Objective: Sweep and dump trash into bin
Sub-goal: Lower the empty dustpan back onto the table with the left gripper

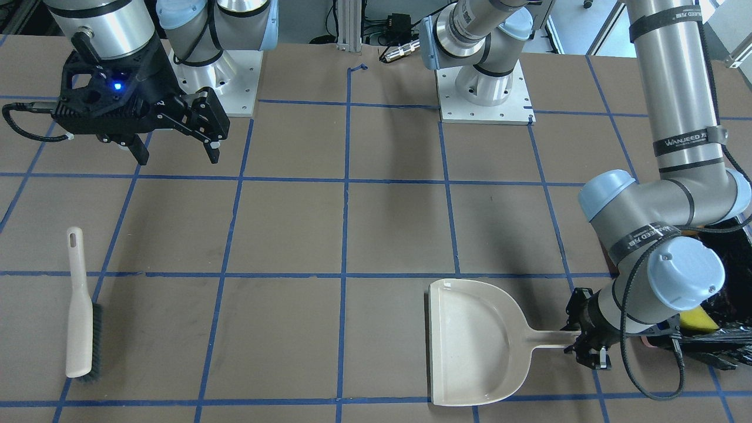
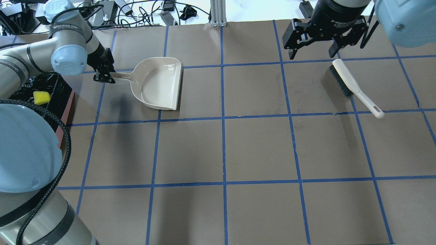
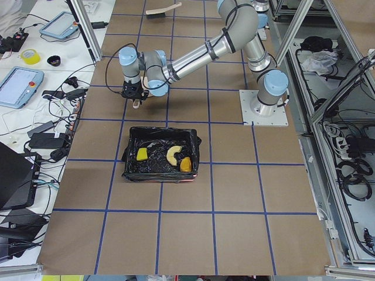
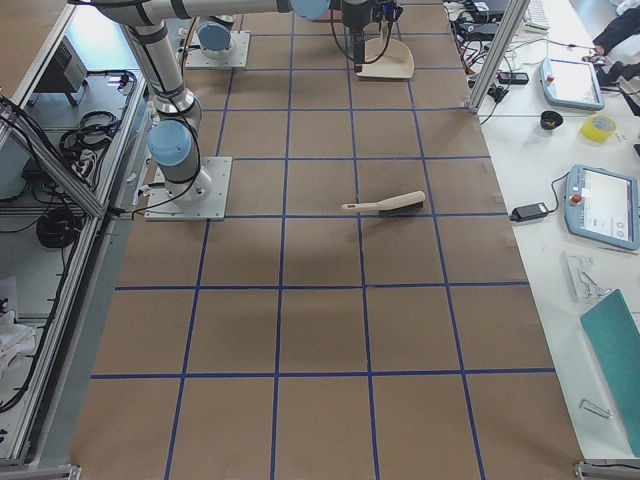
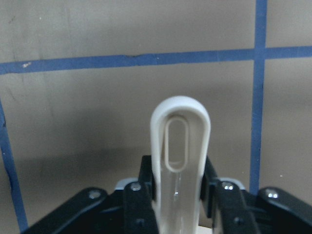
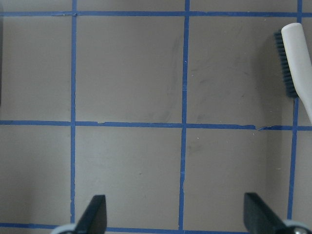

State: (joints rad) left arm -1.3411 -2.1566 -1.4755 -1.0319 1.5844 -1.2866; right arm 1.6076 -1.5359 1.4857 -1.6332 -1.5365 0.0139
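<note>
Left hand tight around dustpan handle; right hand wide, empty, near brush.

Trash in bin; dustpan nr it, brush opp. end.

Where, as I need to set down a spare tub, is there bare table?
Free: the broad stretch of table between the dustpan and the brush, and the rows from there back toward the robot. Crowded: the left end, where the left gripper clamps the dustpan's handle beside the bin; the open right gripper hovers by the brush.
</note>
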